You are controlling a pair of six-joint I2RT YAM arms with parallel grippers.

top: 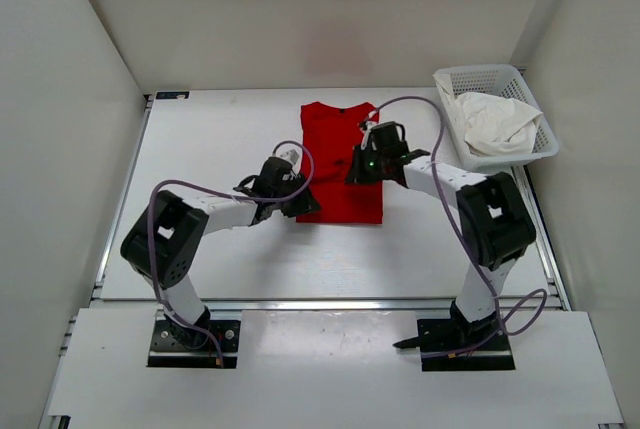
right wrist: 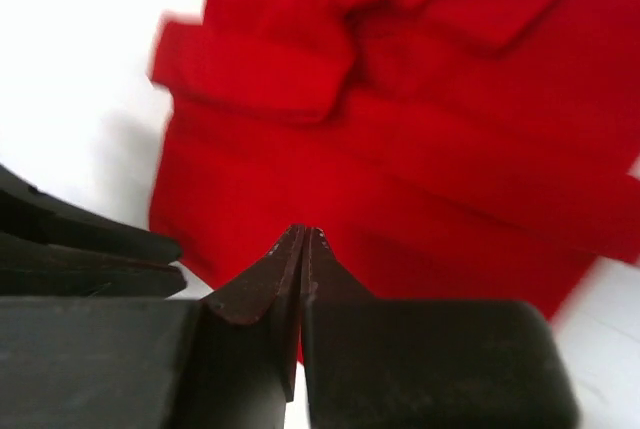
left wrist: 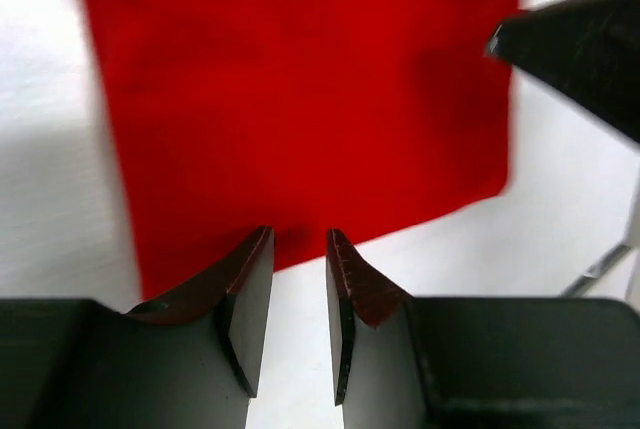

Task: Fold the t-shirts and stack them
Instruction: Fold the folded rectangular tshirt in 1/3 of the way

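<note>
Red shirt [top: 340,164] lies centrally, long axis near-far; left gripper [left wrist: 298,239], part-open and empty, is at its near left corner, right gripper [right wrist: 303,234], closed and empty, over its right side.

Folded red t-shirt [right wrist: 420,159] on white table [right wrist: 70,99], sleeve tucked over, jaws pressed together over its edge

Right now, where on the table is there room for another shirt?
Free: the far table left of the red shirt, up to the wall, and the near strip between shirt and arm bases. Crowded: between the shirt and the basket, where the right arm reaches.
</note>
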